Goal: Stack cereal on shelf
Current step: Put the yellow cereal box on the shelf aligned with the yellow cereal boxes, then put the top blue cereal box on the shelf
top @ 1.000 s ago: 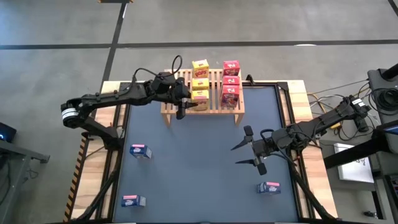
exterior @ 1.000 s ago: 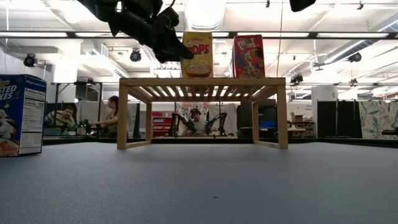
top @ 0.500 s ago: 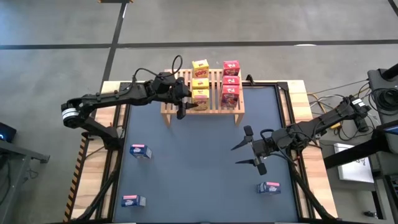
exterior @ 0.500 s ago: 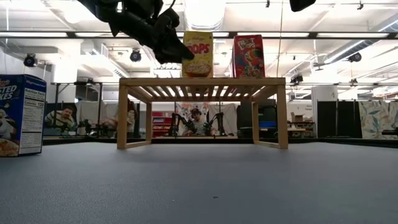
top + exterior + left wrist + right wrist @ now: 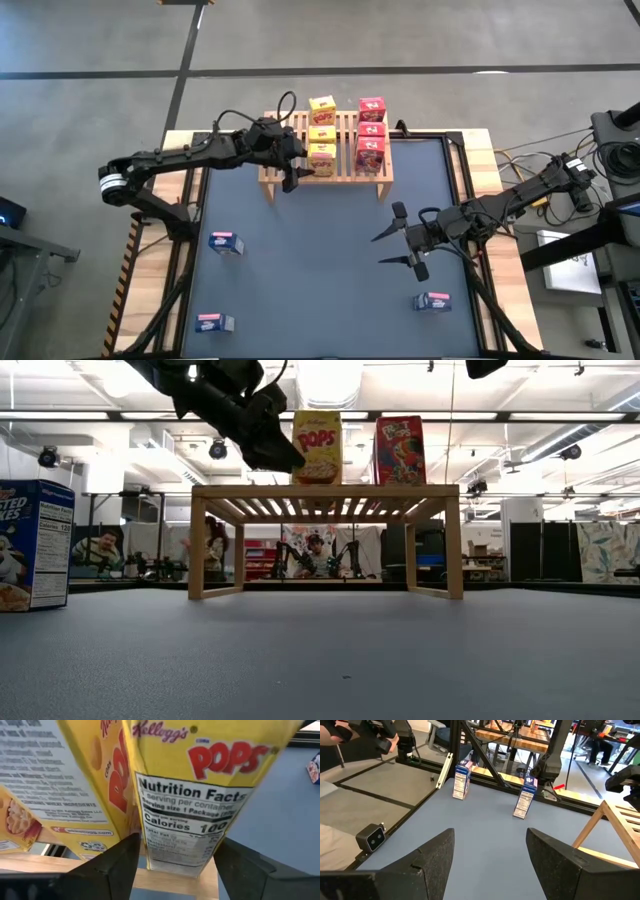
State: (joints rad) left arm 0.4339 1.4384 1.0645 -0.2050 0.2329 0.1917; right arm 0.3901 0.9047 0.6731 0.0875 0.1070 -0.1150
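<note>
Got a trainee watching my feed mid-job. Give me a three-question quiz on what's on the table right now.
1. How many cereal boxes stand on the shelf?
2. True or false: the blue boxes are already on the shelf.
3. Which gripper is at the shelf? A) left gripper B) right gripper

Key:
1. Six: three yellow boxes and three red boxes.
2. False. All three blue ones stand on the dark mat.
3. A. Its fingers straddle the nearest yellow box; the right gripper hangs open over the mat.
</note>
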